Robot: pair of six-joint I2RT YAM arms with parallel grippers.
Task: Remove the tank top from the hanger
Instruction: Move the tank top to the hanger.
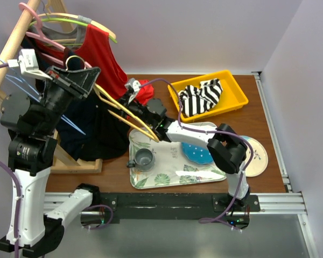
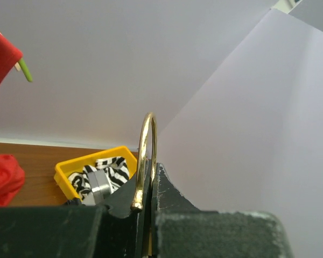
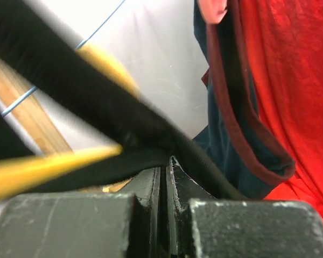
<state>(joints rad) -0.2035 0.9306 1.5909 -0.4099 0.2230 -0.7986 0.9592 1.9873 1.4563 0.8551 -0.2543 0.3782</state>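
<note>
Fingers of the left gripper (image 2: pixel 150 180) are clenched on the gold hook (image 2: pixel 145 140) of the yellow hanger (image 3: pixel 37 169), which rises from between them. The right gripper (image 3: pixel 167 164) is clenched on a strap of the black tank top (image 3: pixel 86 102), which is draped over the hanger arm just above its fingertips. Red cloth (image 3: pixel 290 80) is seen to their right.

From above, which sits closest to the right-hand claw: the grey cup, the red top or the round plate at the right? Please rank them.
1. Red top: hanging right beside the right gripper, upper left.
2. Grey cup: on the tray, toward the near edge.
3. Round plate: far right.
</note>
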